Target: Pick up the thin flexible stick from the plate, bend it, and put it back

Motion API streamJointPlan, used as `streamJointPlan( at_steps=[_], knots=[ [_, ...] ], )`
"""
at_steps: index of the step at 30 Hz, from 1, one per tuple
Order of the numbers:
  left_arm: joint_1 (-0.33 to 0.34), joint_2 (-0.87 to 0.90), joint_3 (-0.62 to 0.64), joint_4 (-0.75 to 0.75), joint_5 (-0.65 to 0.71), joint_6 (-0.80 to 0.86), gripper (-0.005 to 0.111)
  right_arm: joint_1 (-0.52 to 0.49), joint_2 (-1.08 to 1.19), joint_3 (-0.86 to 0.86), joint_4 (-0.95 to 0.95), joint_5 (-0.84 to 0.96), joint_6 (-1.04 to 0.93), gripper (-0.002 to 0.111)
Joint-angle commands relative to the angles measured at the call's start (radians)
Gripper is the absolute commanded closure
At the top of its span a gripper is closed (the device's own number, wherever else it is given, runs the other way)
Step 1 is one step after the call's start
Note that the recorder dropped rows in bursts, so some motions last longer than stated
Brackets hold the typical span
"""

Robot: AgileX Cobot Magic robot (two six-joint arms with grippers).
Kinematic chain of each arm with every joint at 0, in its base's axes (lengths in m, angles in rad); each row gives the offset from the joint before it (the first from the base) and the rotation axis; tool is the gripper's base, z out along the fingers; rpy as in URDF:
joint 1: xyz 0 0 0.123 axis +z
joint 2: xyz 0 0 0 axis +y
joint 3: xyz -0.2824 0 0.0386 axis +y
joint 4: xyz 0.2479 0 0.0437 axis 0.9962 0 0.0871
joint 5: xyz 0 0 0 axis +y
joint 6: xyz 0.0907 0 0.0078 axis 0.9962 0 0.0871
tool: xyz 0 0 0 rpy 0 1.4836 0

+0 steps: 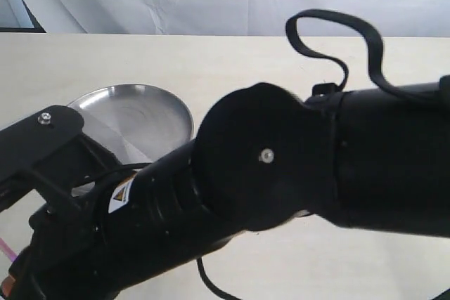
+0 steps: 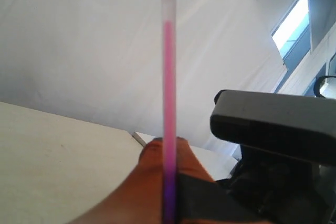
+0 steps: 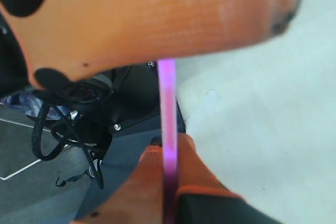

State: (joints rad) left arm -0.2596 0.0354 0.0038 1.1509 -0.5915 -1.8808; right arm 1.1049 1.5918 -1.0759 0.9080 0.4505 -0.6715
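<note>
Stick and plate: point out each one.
stick (image 2: 168, 77): left wrist view, middle of its pink shaft.
plate (image 1: 144, 121): exterior view, bare inner surface.

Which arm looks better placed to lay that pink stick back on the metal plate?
Probably left: the left gripper grips the stick, and the plate sits on its side. The right gripper holds it too.

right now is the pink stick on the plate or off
Off it: the stick is clamped in the left gripper; what shows of the plate is bare.

Left pincer (image 2: 168, 153) and right pincer (image 3: 168, 150) are clamped.
</note>
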Motion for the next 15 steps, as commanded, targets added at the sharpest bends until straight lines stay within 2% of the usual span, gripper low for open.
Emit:
streamJointPlan(
  at_steps=[1, 4, 11, 13, 15],
  knots=[
    [-0.005, 0.000, -0.004, -0.073, 0.037, 0.005, 0.107, 0.002, 0.014, 0.003, -0.009, 0.042, -0.011, 0.108],
    [-0.005, 0.000, -0.004, -0.073, 0.077, 0.005, 0.103, 0.002, 0.007, 0.003, -0.009, 0.065, -0.011, 0.108],
    [-0.005, 0.000, -0.004, -0.082, 0.107, 0.005, 0.068, 0.002, -0.025, 0.003, 0.006, 0.099, -0.011, 0.108],
    [-0.005, 0.000, -0.004, -0.084, 0.121, 0.005, 0.067, 0.002, -0.032, 0.003, 0.006, 0.099, -0.011, 0.108],
    [-0.005, 0.000, -0.004, -0.082, 0.127, 0.005, 0.074, 0.002, -0.037, 0.003, 0.008, 0.096, -0.011, 0.108]
  ],
)
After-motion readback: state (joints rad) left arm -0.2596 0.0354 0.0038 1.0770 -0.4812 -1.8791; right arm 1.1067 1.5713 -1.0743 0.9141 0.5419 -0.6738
